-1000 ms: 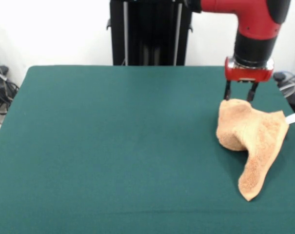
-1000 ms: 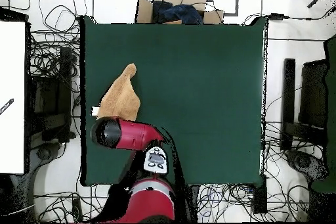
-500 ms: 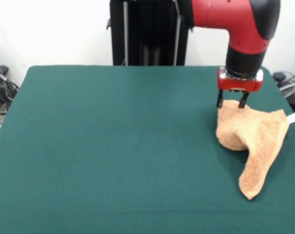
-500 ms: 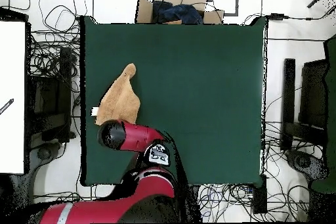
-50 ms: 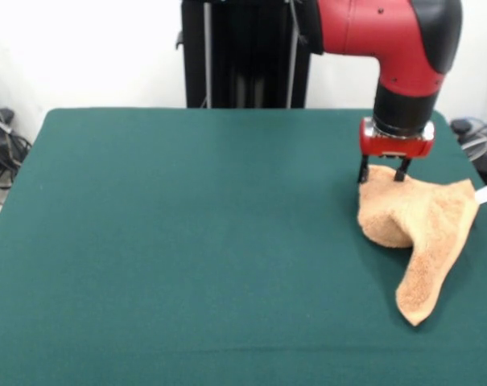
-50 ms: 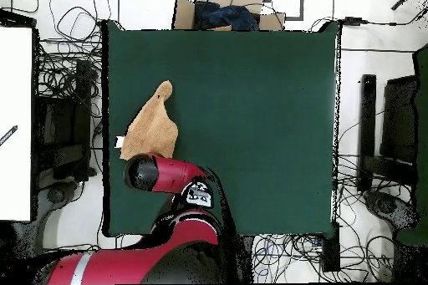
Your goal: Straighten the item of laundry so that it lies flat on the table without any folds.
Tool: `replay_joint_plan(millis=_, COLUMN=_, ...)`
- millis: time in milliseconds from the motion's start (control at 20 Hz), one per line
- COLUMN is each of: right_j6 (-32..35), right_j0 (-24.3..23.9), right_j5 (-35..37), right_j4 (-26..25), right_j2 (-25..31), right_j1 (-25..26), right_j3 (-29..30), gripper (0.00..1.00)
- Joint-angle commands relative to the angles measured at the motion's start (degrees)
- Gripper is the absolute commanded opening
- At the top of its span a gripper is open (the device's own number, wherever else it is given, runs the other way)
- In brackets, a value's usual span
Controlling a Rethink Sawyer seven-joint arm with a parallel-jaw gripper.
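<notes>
The gripper (image 5: 380, 173) has come down onto the far edge of the folded towel (image 5: 416, 229), fingers parted astride it. Towel lies bunched at the table's (image 5: 187, 241) right side; grasp appears imminent.

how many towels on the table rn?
1. A single towel, crumpled near the right edge of the table in the front view, with the gripper at its far end. Nothing else lies on the cloth; no second towel shows in either view.
</notes>
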Motion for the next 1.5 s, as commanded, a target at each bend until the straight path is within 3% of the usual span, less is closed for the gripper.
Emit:
replay_joint_plan(millis=50, right_j6=6.35, right_j0=0.09, right_j5=-4.60, right_j4=-2.17, right_j2=7.42, right_j1=7.04, right_j3=-5.37, gripper=1.00)
replay_joint_plan(millis=900, right_j6=6.43, right_j0=0.09, right_j5=-6.06, right_j4=-4.10, right_j2=7.82, right_j1=10.61, right_j3=-7.98, gripper=1.00)
replay_joint_plan(millis=950, right_j6=6.61, right_j0=0.10, right_j5=-6.03, right_j4=-4.32, right_j2=7.80, right_j1=10.59, right_j3=-8.04, gripper=0.00)
replay_joint_plan(millis=1500, right_j6=6.76, right_j0=0.35, right_j5=-4.84, right_j4=-4.46, right_j2=7.48, right_j1=10.32, right_j3=-8.31, gripper=0.00)
